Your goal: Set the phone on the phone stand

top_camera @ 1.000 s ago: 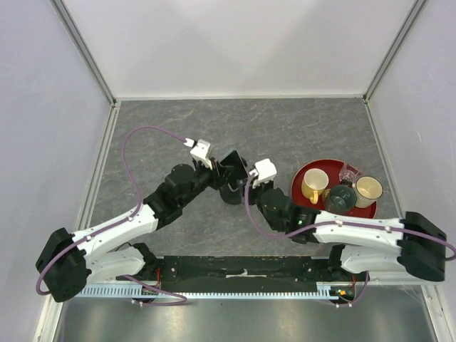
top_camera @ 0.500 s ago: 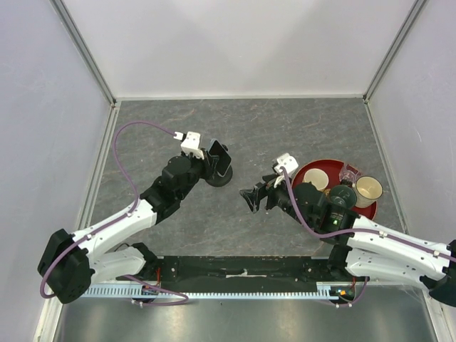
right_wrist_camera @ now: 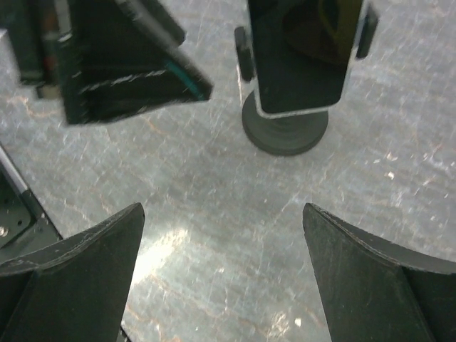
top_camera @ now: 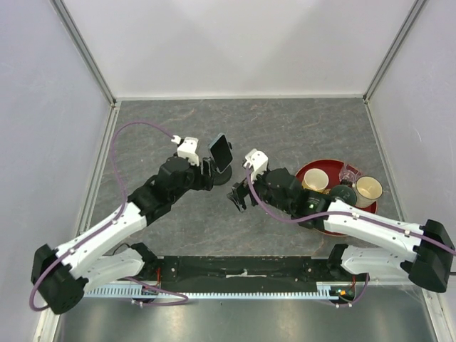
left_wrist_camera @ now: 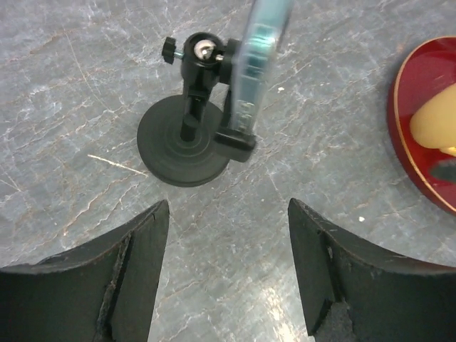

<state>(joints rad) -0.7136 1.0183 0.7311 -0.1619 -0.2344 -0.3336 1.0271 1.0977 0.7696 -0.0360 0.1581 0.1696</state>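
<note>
On the black disc-base stand point(left_wrist_camera: 187, 142) sits the glossy black phone point(right_wrist_camera: 303, 57) — left gripper point(left_wrist_camera: 228, 206), right gripper point(right_wrist_camera: 223, 210) both spread wide.

No legible text or labels anywhere

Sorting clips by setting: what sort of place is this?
Likely a robotics lab test cell: white panel walls box in a grey marbled table holding a phone stand and red tray.
</note>
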